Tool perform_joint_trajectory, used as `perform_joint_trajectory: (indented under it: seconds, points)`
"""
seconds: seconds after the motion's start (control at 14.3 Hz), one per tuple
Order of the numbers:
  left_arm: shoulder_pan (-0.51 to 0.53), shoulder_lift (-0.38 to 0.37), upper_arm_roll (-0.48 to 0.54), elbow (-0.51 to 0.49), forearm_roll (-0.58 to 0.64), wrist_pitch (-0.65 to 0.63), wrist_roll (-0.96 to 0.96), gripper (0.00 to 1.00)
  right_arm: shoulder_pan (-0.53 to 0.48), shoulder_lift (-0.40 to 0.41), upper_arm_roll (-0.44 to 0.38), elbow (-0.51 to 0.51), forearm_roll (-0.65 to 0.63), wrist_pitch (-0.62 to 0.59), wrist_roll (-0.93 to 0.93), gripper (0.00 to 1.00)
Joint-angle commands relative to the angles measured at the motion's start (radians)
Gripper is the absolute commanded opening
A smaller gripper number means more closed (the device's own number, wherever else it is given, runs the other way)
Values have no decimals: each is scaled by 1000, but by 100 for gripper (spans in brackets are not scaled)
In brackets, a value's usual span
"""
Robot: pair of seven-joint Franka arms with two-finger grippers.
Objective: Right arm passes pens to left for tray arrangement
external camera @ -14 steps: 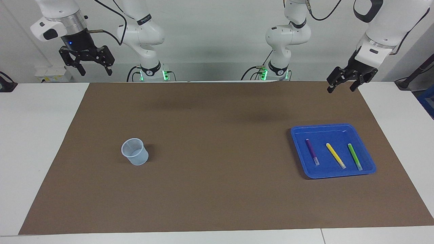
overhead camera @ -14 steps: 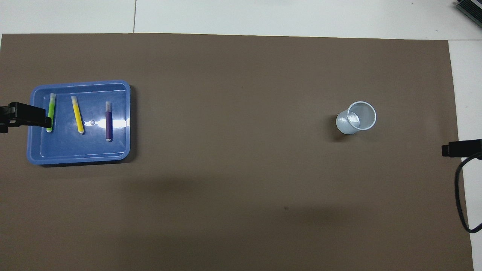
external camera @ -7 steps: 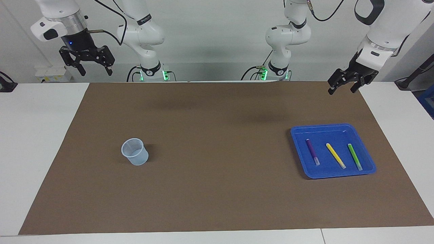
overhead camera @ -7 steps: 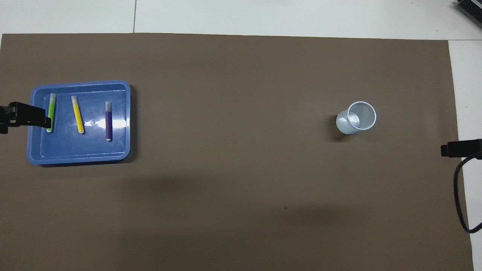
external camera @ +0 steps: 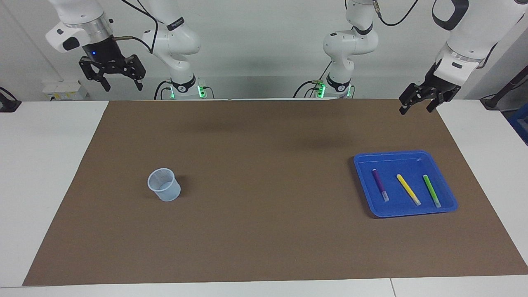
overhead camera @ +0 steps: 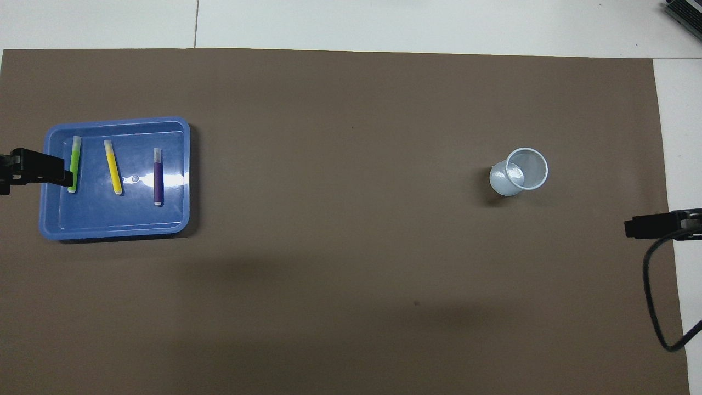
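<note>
Right gripper point(external camera: 120, 84) on the move — over the last second it has slid inward along the top of the facing frame, its blue light now a little nearer the centre, and in the overhead view its black tip pokes further in from the right edge. Fingers spread wide, nothing between them. The left gripper point(external camera: 416, 107) has barely stirred in the upper right of the facing frame, hanging over the mat's corner, fingers apart and empty too; that arm looks to be waiting. And the pens? All three already lie in the blue tray point(external camera: 446, 208) at lower right of the facing frame — purple pen point(external camera: 380, 185), yellow pen point(external camera: 408, 189), green pen point(external camera: 431, 190) side by side, apart from each other. The pale cup point(external camera: 164, 185) at centre left stands empty as far as I can see. So the arranging reads as done; this shift looks like the start of a reach, not a retreat.
</note>
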Motion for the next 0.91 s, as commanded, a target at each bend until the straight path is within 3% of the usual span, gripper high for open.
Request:
perform_joint_trajectory:
  seconds: [0.0, 0.42, 0.84]
  points:
    - [2, -13, 2, 14, 10, -23, -4, 100, 9, -10, 5, -33, 1, 13, -18, 100]
    - [2, -18, -8, 6, 53, -13, -4, 100, 25, 151, -39, 65, -2, 10, -21, 100]
    - [3, -18, -41, 9, 54, -13, -63, 100, 57, 142, -42, 77, 0, -19, -15, 100]
